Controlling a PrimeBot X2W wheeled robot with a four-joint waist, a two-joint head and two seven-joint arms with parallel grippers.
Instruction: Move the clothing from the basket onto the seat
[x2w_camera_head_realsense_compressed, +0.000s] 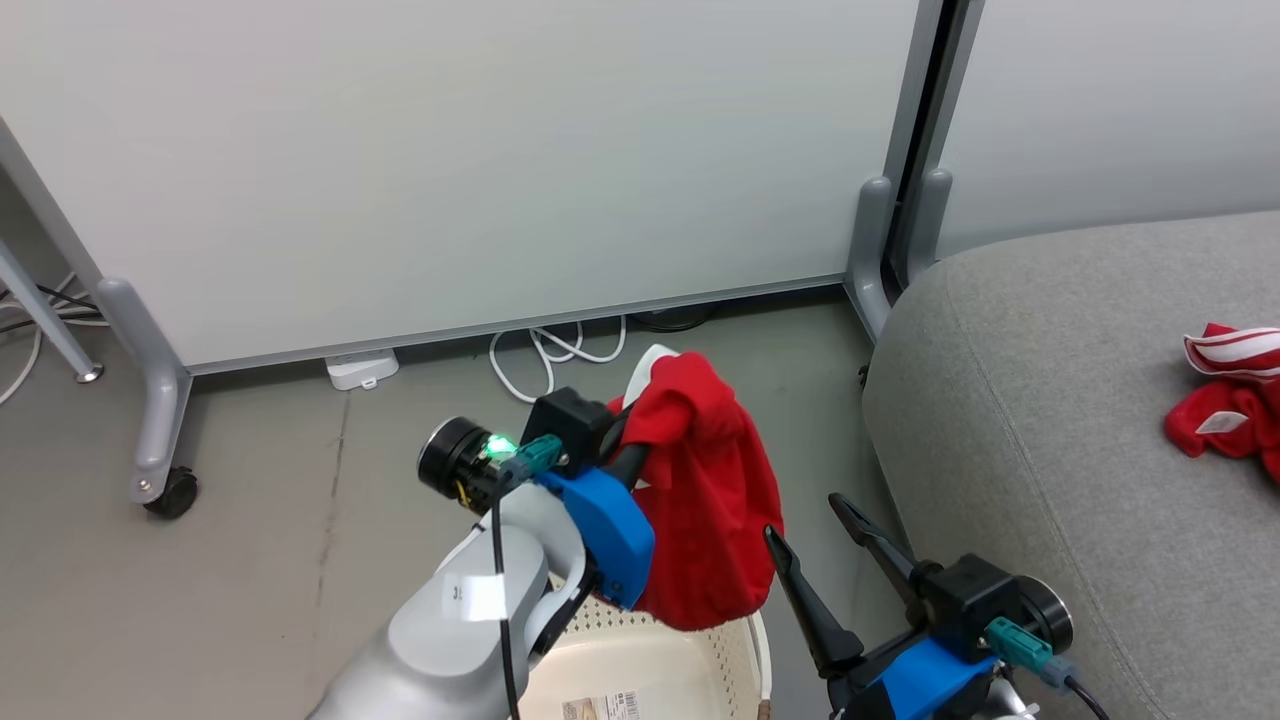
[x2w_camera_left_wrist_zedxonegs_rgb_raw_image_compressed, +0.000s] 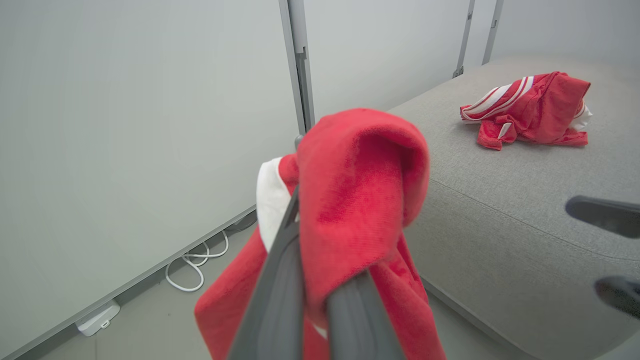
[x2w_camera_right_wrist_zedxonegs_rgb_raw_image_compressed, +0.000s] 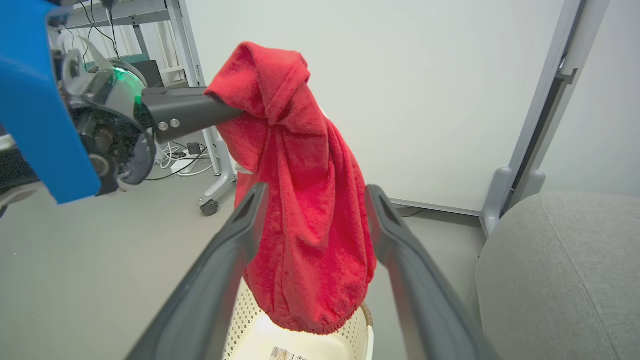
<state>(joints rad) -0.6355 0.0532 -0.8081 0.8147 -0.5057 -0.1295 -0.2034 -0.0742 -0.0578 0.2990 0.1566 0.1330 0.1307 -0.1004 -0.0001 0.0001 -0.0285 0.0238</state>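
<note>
Clothing is split, task roughly half done. One striped red piece lies crumpled on the seat, well in from its rounded edge, so that one counts as delivered. The plain red piece is up in the air, not yet over the seat. It hangs in a long bag shape, with its hem just above the mouth of the basket; I cannot tell if it touches the rim. What shows of the basket bottom is bare apart from the label, and the rest is hidden behind the arm. Left to do, as I judge it: carry this piece sideways over the cushion and let go.

Left claw is clamped together on the top fold of the plain red piece, with the fabric draped over both fingers and hiding the tips. The left arm is raised over the basket, fingers aimed forward toward the white panel. Right claw has its jaws wide apart with nothing between them. It sits low, just beside the seat's edge and near the hanging cloth, not touching it.
</note>
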